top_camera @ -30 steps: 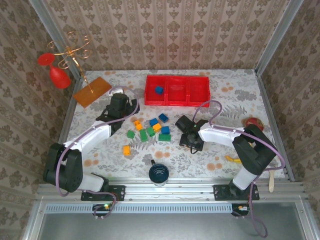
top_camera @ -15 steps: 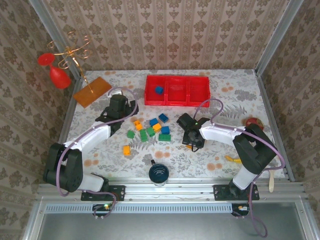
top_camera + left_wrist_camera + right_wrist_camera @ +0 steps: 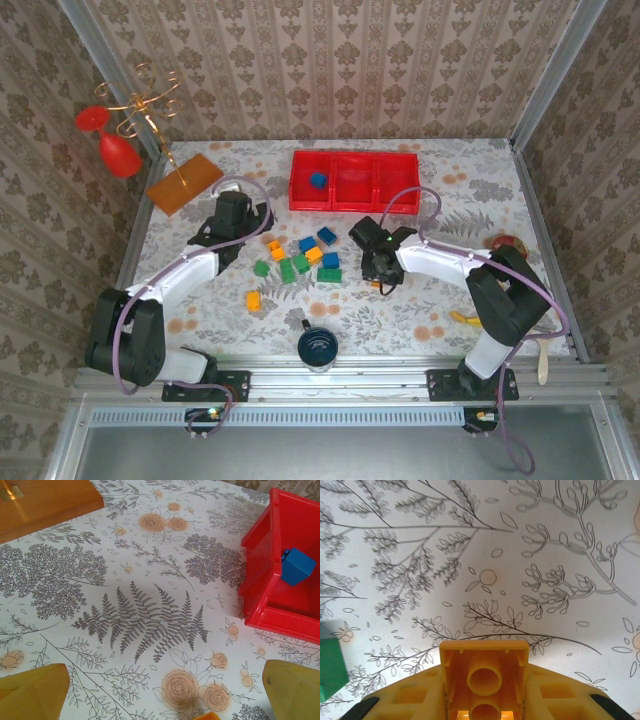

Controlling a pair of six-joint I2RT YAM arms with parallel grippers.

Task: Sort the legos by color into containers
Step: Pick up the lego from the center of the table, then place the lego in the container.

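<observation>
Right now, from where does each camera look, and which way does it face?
Top external: high behind the bases, looking down on the table; both arms show, with the left gripper and right gripper.
Left wrist: low over the table, facing the red tray with a blue brick inside; its fingertips stand wide apart.
Right wrist: close above the table, looking down; its fingers clamp an orange brick, a green brick at left.
Shared: top external and left wrist both show the red tray and blue brick.
</observation>
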